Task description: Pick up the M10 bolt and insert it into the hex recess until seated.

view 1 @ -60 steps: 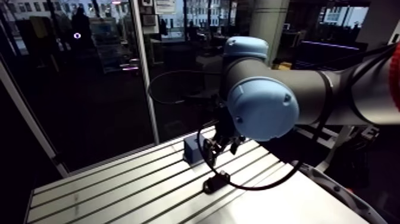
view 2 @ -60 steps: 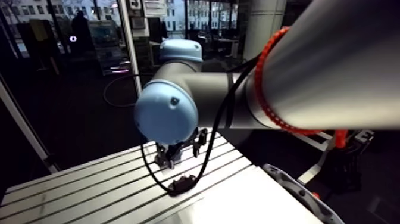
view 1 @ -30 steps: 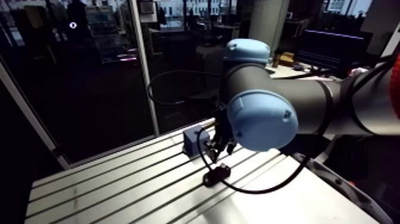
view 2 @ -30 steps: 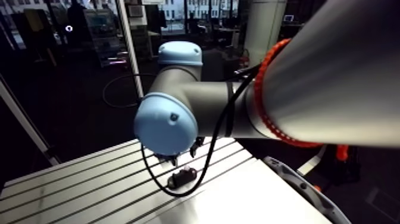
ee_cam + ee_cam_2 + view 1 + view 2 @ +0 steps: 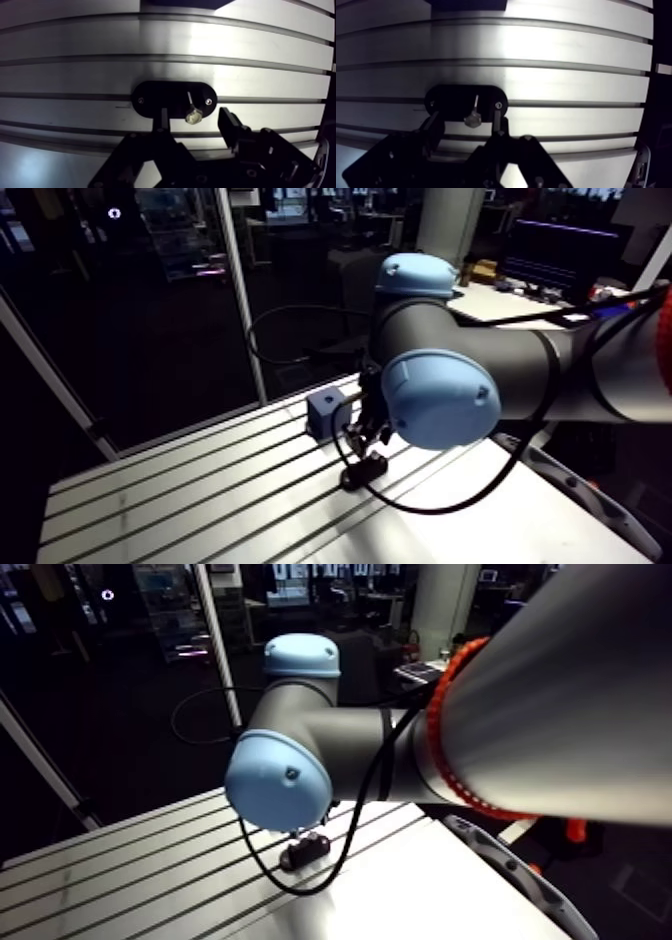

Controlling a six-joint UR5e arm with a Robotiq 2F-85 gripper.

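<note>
In the wrist view a black oval plate point(image 5: 172, 99) lies across a slot of the aluminium table point(image 5: 100, 70). A small metal bolt point(image 5: 192, 111) sits on the plate, its thicker end toward the camera and its thin shank pointing away. My gripper point(image 5: 194, 116) hangs over it, open. The bolt is between the two fingers point(image 5: 162, 117) with a gap on each side. In the arm view the gripper point(image 5: 368, 438) is just above the plate point(image 5: 362, 471), half hidden by the blue wrist joint.
A small blue block point(image 5: 322, 416) stands on the table just behind the plate, near the far edge. Slots run lengthwise across the table point(image 5: 180, 498). A curved rail point(image 5: 580, 493) borders its right side.
The arm camera has shifted. The gripper now hangs closer above the black plate than earlier. Plate and blue block keep their places on the table.
</note>
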